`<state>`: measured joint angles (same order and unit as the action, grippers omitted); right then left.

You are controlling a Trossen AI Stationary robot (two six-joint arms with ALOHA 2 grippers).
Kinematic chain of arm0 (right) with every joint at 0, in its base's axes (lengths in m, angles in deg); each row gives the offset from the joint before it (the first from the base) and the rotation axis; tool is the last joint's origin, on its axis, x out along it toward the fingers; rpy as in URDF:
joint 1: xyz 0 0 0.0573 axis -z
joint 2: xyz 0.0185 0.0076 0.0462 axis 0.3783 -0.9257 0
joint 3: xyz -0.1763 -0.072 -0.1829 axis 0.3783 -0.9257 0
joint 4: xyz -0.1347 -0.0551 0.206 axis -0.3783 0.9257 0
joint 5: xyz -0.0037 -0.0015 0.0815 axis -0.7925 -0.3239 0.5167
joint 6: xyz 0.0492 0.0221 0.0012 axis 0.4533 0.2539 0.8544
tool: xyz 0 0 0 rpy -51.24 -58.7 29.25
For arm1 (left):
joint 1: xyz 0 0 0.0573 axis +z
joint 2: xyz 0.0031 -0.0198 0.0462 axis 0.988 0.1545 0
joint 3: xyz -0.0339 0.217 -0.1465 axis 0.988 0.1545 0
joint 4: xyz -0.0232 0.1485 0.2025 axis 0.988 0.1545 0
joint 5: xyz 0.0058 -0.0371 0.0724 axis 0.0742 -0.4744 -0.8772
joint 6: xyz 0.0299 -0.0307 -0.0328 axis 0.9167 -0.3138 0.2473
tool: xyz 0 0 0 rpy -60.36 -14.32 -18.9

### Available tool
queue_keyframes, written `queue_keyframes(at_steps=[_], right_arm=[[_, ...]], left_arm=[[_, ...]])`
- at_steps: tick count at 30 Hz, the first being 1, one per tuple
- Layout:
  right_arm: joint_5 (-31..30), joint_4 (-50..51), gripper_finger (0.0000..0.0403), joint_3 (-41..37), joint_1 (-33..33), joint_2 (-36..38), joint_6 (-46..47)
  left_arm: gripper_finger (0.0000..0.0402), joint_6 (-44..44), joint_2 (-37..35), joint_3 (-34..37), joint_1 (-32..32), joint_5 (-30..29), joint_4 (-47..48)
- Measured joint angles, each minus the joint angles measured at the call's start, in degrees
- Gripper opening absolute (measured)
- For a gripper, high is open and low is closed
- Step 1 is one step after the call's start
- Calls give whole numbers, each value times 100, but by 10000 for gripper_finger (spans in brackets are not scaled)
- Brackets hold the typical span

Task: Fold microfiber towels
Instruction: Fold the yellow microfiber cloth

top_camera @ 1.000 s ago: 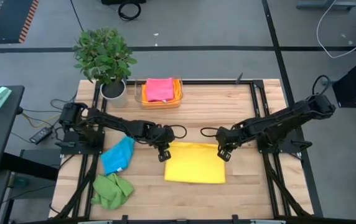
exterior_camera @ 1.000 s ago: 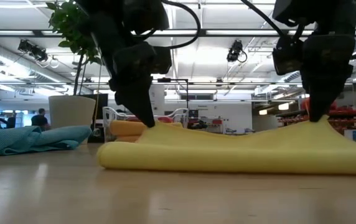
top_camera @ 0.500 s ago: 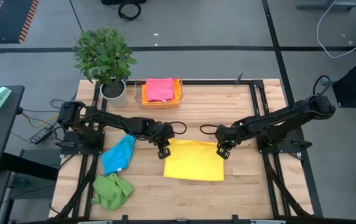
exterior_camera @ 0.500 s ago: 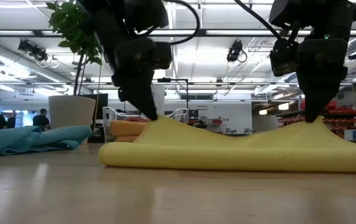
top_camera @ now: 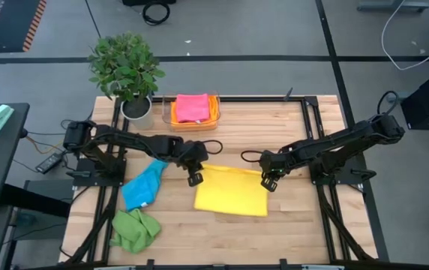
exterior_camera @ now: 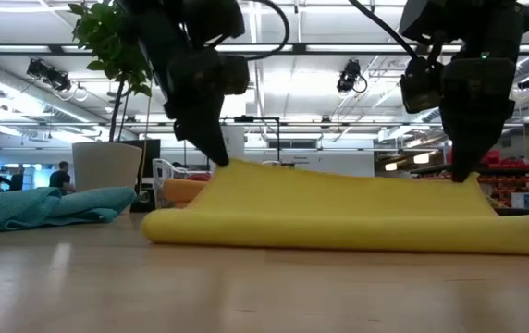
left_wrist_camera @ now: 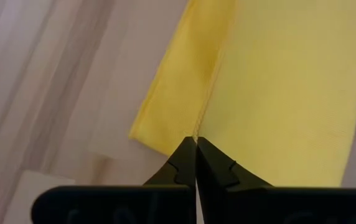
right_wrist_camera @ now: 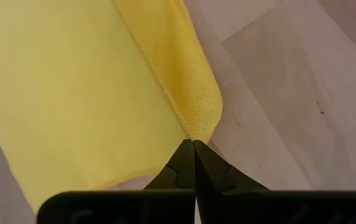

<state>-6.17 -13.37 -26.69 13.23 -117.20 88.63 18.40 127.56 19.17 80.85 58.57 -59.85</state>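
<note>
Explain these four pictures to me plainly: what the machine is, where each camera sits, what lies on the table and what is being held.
The machine is two dark robot arms at a wooden table. One picture looks straight down, one looks level across the tabletop, and two come from cameras on the arms' wrists. The left gripper and right gripper are each shut on a far corner of the yellow towel, lifting that edge off the table, as the level view shows. Also on the table lie a blue towel, a green towel, a pink towel on top of orange towels in a clear container, and a potted plant.
</note>
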Motion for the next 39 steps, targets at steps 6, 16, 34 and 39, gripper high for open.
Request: queue_keyframes(at_steps=[6, 16, 34, 39], right_arm=[[-18, -72, 7, 0, 86, 0, 77], [-383, -103, 93, 0, 292, 0, 391], [-344, -1580, 83, -180, -941, -38, 1688], [-342, -2711, 11, -464, -1373, -520, 1885]], left_arm=[[6, 14, 28, 0, 210, 3, 192], [68, -78, 28, 0, 335, -203, 249], [18, -415, 622, 692, -457, 568, -1530], [14, -963, 908, 937, -623, 823, -1894]])
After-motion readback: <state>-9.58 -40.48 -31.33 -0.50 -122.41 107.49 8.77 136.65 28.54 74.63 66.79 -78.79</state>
